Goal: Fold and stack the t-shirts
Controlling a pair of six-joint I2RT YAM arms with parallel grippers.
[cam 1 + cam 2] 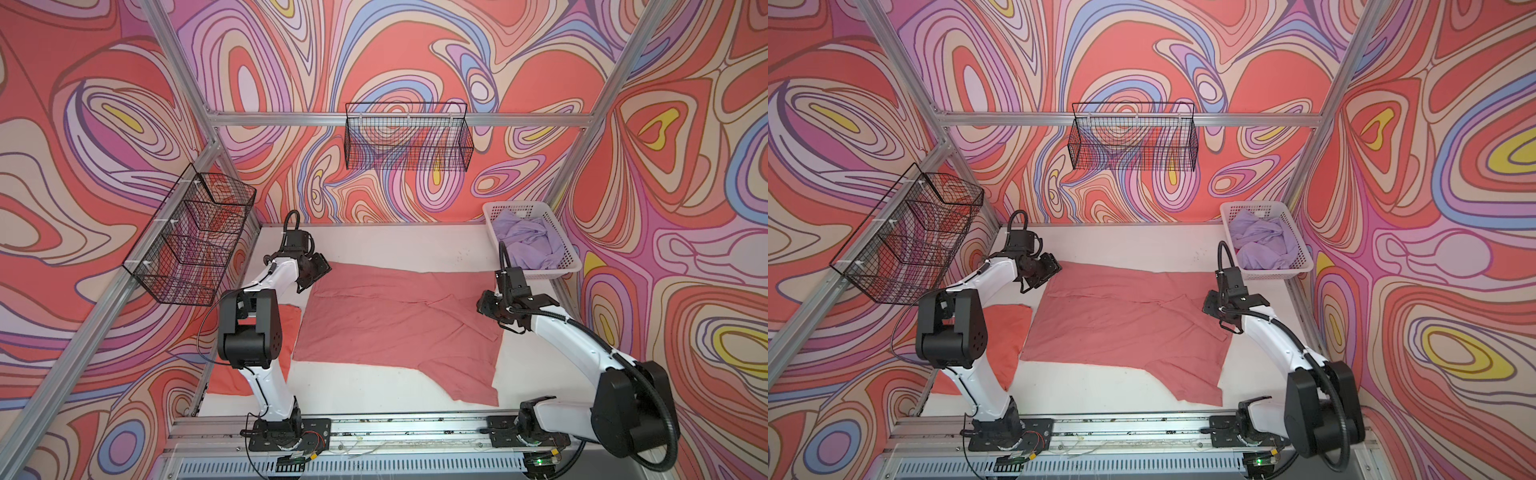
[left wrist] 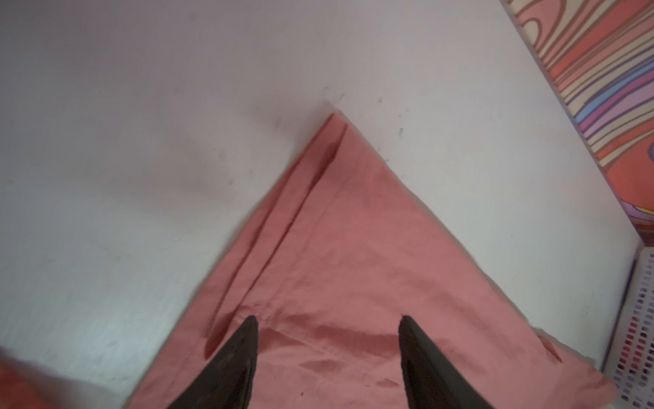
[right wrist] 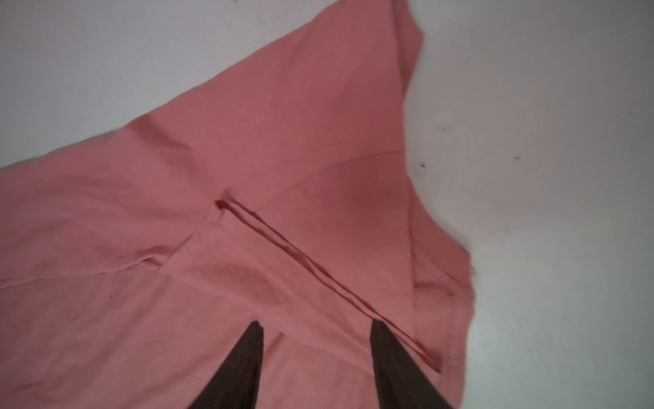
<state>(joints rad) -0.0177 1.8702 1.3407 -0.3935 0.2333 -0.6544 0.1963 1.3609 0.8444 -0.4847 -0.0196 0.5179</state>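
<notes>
Here, my salmon-pink shirt (image 1: 399, 324) lies spread flat just in front of the white basket (image 1: 555, 273), the orange-coral shirt (image 1: 289, 332) lies well apart from that basket, beyond the pink one, and the lavender shirt (image 1: 528, 245) sits crumpled inside it. My right gripper (image 3: 315, 324) near the basket and my left gripper (image 2: 329, 318) well apart from it both hang with fingers parted over pink cloth, gripping nothing.

The left arm (image 1: 249, 328) hides much of the orange-coral t-shirt (image 1: 289, 332) in both top views.
</notes>
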